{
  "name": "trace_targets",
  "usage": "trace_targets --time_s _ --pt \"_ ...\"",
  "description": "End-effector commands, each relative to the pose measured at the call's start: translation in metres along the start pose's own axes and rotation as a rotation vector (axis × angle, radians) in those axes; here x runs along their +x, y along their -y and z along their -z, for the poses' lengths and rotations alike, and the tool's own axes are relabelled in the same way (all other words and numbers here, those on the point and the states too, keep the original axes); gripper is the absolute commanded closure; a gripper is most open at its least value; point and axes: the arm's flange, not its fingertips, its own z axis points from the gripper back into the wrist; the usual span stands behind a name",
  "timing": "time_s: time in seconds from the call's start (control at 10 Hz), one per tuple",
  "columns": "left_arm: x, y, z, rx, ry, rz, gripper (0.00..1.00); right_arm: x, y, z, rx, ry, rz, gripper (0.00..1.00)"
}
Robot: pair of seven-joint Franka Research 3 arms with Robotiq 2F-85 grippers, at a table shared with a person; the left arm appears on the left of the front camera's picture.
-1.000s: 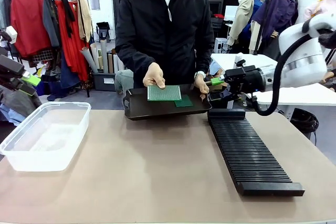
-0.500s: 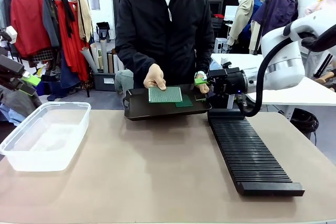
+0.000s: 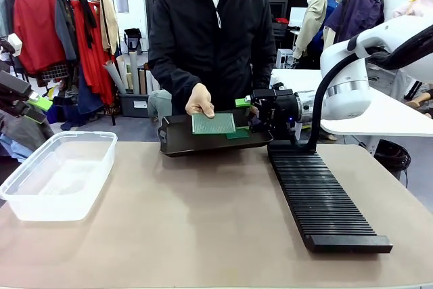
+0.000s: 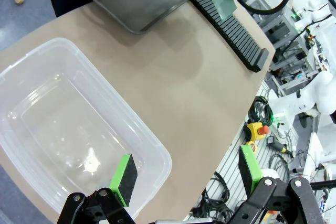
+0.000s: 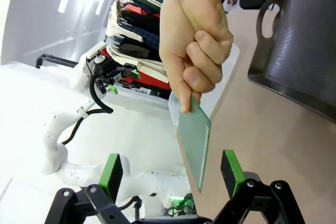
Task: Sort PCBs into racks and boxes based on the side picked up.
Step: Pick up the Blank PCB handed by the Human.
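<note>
The right hand point(image 5: 171, 174) is seen with its jaws spread fully and nothing gripped. Just ahead of it, a PCB point(image 5: 194, 140) is held out on edge, pinched at its top by the person's hand point(image 5: 195, 40). The board's long axis runs down toward the gap. Its lower corner reaches the level of the green pads point(image 5: 111, 174), nearer one pad than the other. The dotted face is turned toward one pad, so a close across the thin dimension is judged workable once the board is centred. Beyond lies the dark tray point(image 5: 294, 51). The left hand point(image 4: 186, 174), likewise wide open and empty, is well apart, by the box point(image 4: 63, 108) at the other end of the worktop point(image 3: 203, 221).
</note>
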Motion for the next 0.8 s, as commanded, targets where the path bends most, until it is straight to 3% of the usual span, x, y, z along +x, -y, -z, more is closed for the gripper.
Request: trace_targets --time_s 0.0,0.7 --pt "0.0 0.0 0.0 -0.006 0.003 0.0 0.0 0.008 0.003 0.016 0.017 0.032 0.031 0.0" --pt "0.0 0.0 0.0 -0.006 0.003 0.0 0.0 0.001 0.009 0.039 0.043 0.039 0.052 0.0"
